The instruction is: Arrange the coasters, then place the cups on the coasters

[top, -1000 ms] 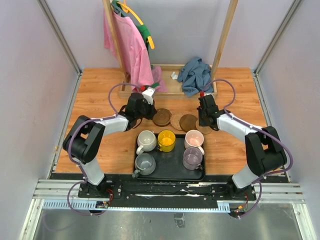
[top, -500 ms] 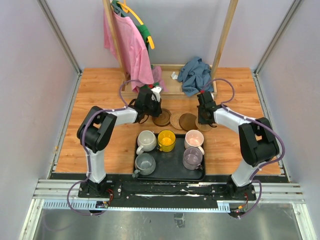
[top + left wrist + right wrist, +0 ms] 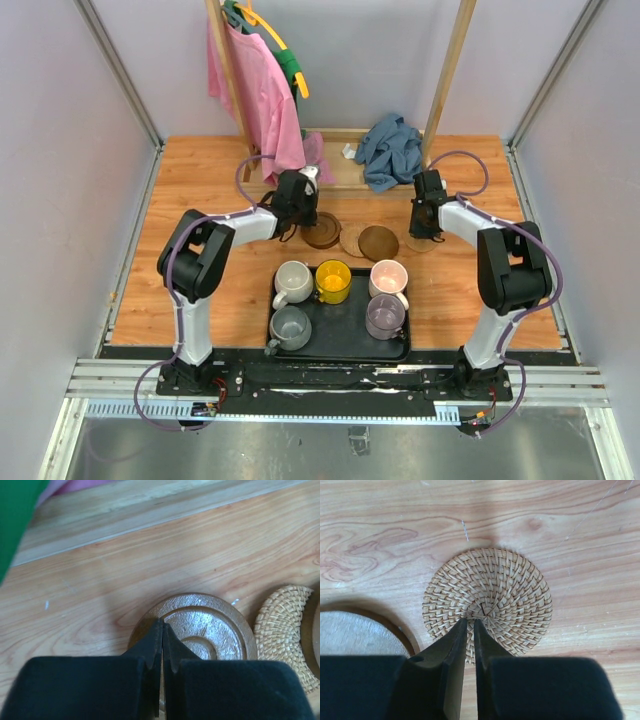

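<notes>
Progress: early, coaster arranging judged underway | coasters (image 3: 378, 242) bunched behind tray (image 3: 337, 332) | cups (image 3: 333, 281) all on tray, none placed | left gripper (image 3: 162, 625) closed, tips on brown coaster (image 3: 210, 630) | right gripper (image 3: 470, 622) nearly closed, empty, tips on woven coaster (image 3: 495, 585)

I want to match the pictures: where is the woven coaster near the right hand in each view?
Top external: woven coaster at the right end of the coaster row.
Right wrist: picture centre, just ahead of the right hand.
Left wrist: not in it; the other woven coaster shows there.
Shared landmark: the dark brown coaster beside it, in top and right wrist views.
</notes>
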`<state>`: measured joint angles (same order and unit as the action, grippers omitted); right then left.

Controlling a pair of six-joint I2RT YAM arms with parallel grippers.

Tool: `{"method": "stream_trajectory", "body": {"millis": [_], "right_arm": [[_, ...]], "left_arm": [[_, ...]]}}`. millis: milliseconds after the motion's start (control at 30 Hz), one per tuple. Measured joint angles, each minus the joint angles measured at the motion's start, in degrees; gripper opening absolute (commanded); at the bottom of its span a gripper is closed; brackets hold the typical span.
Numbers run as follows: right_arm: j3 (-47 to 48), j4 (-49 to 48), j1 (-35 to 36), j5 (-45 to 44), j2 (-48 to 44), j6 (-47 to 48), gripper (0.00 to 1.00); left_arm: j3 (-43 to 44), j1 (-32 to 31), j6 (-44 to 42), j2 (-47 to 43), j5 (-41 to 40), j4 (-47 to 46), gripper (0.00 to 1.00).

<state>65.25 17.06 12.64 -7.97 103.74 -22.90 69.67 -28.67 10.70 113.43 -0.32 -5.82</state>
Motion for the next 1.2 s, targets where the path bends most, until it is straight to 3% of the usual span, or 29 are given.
{"method": "stream_trajectory", "body": {"millis": [167, 200, 500, 767, 1200], "right_arm": [[0.11, 0.76, -0.02, -0.42, -0.28, 1.38, 0.17], [0.11, 1.01, -0.02, -0.46, -0.66, 1.95, 0.22], [0.04, 0.83, 1.95, 1.40, -11.58, 6.60, 0.99], [-0.26, 0.98, 9.09, 6.16, -12.24, 7.17, 0.98], [-0.26, 1.09, 11.96, 9.22, -4.13, 6.29, 0.98]], "left_arm": [[-2.19, 3.19, 1.86, -1.38, -0.13, -0.66, 0.01], [-2.93, 4.26, 2.23, -1.86, -0.24, -0.87, 0.01], [-4.72, 8.41, 2.60, -3.69, -3.96, -0.20, 0.01], [-8.55, 8.35, 2.40, -6.88, -4.48, 0.07, 0.01], [-12.37, 8.35, 2.47, -9.88, -3.43, -0.55, 0.01]]}}
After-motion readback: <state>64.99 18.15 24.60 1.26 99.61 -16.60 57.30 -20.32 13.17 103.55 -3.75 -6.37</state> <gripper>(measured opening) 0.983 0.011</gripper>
